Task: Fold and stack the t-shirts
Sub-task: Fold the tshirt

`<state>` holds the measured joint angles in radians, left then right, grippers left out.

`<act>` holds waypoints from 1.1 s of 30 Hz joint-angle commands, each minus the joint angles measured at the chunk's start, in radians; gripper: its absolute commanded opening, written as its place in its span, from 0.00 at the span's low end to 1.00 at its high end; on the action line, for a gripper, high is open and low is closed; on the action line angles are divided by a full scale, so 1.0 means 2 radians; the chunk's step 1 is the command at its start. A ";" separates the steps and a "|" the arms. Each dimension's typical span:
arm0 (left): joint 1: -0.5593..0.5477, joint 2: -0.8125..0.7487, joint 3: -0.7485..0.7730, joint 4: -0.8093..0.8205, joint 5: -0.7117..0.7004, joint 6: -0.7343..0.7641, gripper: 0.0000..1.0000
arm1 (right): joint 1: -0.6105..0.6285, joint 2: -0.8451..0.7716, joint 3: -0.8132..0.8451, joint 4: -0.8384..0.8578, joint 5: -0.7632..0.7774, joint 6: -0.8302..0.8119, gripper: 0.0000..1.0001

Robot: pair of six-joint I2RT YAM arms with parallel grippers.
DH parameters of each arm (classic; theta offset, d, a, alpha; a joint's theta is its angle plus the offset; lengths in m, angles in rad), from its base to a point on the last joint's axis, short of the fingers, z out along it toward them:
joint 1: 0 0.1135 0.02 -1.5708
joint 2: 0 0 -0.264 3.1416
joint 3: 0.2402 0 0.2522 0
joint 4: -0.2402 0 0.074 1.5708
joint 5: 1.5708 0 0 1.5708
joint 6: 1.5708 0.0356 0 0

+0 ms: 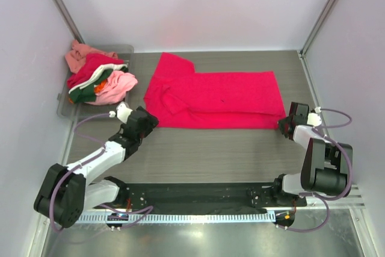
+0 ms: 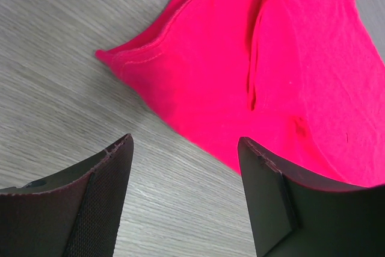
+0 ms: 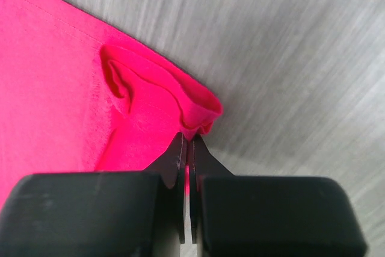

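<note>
Nearest the arms, the right fingers (image 3: 187, 148) are pinching shut on the near right corner of the crimson t-shirt (image 1: 222, 97), with a small fold of cloth bunching up just ahead of the tips. The left fingers (image 1: 149, 119) are standing apart and empty, hovering over bare bench (image 1: 210, 154) just beside the shirt's near left corner and not touching it. The shirt is lying spread across the middle of the bench, apparently with its sleeves toward the left and one part folded in over the body. It is looking like thin, limp, light cloth (nothing stiff to lean on), so it is likely going to sag and drag between any two held points. The corners and stitched edges are offering the surest hold, though a shallow pinch may be slipping off. At the far left, the other t-shirts (image 1: 99, 76) are sitting heaped in a clear tray (image 1: 62, 105), tangled so that their number and edges are hard to make out. Whether the right fingers are catching one layer or two is not showing.
</note>
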<state>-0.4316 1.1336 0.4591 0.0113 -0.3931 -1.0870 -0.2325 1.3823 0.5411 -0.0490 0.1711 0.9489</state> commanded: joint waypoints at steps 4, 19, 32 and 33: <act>0.000 0.030 -0.032 0.092 -0.037 -0.048 0.68 | -0.001 -0.061 -0.030 0.008 0.029 0.003 0.01; -0.001 0.115 -0.036 0.170 -0.126 -0.057 0.44 | -0.001 -0.040 -0.030 0.021 -0.007 0.002 0.01; 0.019 0.187 -0.013 0.188 -0.124 -0.076 0.27 | -0.001 -0.064 -0.040 0.018 -0.003 -0.006 0.01; 0.024 0.189 -0.013 0.191 -0.121 -0.078 0.10 | -0.001 -0.064 -0.040 0.018 -0.003 -0.007 0.01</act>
<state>-0.4084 1.4857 0.4198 0.3676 -0.6224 -1.2362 -0.2333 1.2839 0.4637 -0.0311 0.1577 0.9451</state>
